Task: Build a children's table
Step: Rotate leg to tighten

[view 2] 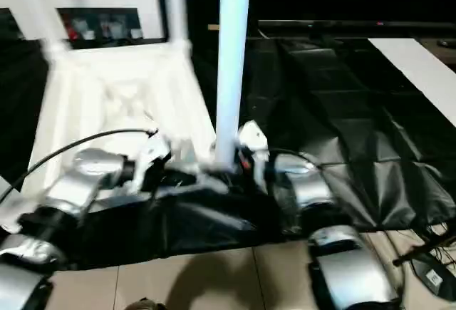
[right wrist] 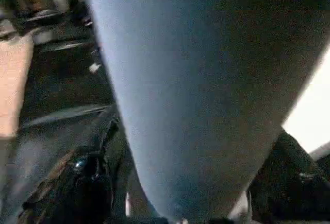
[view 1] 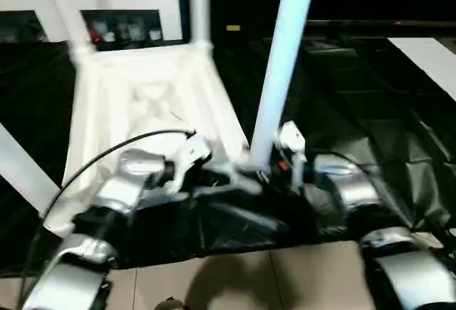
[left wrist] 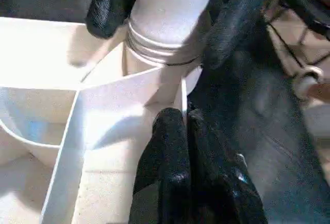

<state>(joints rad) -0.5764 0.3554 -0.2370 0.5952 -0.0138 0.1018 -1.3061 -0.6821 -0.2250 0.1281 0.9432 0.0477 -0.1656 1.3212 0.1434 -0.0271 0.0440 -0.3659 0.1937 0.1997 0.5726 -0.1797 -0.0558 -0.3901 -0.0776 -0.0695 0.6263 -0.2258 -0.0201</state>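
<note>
We see the children's table (view 1: 153, 103) lying upside down at the centre left of the frame on black sheeting (view 1: 370, 132), its ribbed underside up and its legs rising out of the top edge. Our left gripper (left wrist: 178, 131) is pressed shut, pinching a thin rib wall just beside the near corner socket. Our right gripper (left wrist: 165, 13) straddles the nearest leg (view 1: 281, 68) at its base, fingers (left wrist: 111, 2) on either side; we cannot tell whether they grip it.

- Black plastic sheet (view 2: 370, 146) spread over the floor, wrinkled, reaching far and right.
- Upside-down children's table (view 1: 142, 103) resting on the sheet at left, legs pointing up.
- Beige tiled floor (view 1: 285, 281) bare along the near edge.
</note>
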